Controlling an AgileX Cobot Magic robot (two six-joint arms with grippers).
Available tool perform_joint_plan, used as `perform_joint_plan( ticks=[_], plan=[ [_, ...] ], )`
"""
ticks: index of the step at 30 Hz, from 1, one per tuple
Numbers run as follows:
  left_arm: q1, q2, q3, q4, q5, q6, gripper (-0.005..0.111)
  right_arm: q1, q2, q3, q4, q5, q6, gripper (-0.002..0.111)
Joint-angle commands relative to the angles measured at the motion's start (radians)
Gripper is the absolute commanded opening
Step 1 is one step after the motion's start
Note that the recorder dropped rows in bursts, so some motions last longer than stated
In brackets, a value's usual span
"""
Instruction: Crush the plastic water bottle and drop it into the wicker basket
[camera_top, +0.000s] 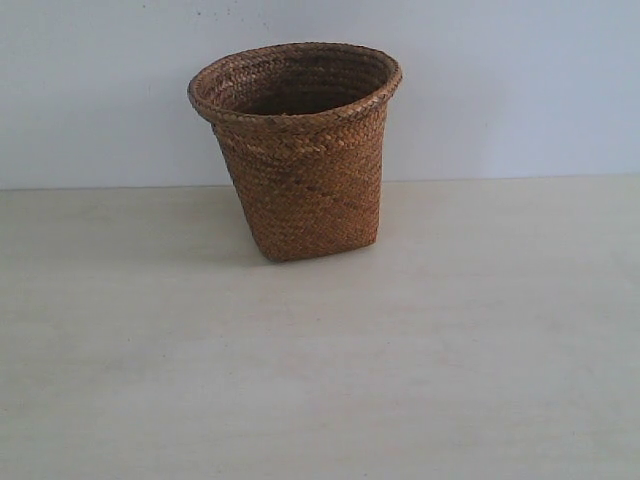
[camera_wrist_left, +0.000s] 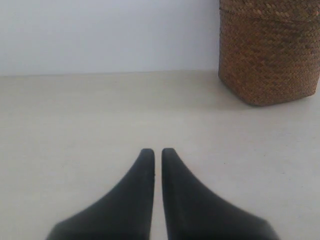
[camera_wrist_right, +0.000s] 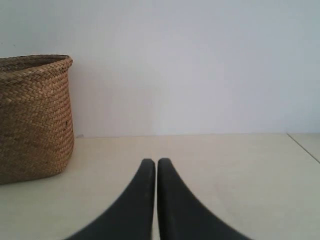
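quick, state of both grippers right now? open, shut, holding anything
Left gripper: closed, fingers nearly touching, holding nothing.
Right gripper: closed, fingers nearly touching, holding nothing.

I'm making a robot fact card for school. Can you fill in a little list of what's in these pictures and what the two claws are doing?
wicker basket: upright on the table, close to the wall; its inside bottom is hidden
table: pale and flat
plastic water bottle: not seen in any view
left gripper: shut, holding nothing, high over the table
right gripper: shut, holding nothing, high over the table
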Motion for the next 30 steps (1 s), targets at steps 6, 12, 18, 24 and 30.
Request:
perform_joint_plan(
  ticks=[6,12,18,24,30],
  plan=[
    [0.005,-0.003,0.003,0.002,0.004,0.008,0.004,-0.005,-0.006,0.003,0.002,-0.009,0.001,0.000],
    [0.005,-0.003,0.003,0.002,0.004,0.008,0.004,-0.005,-0.006,0.003,0.002,-0.009,0.001,0.000],
    [0.005,-0.003,0.003,0.002,0.004,0.008,0.004,-0.005,-0.006,0.003,0.001,-0.008,0.003,0.000],
    [0.005,-0.003,0.003,0.002,0.004,0.008,0.004,-0.005,-0.014,0.009,-0.052,0.020,0.075,0.000],
    [0.005,-0.003,0.003,0.002,0.004,0.008,0.004,-0.005,-0.058,0.027,-0.065,0.075,0.126,0.000]
  ],
)
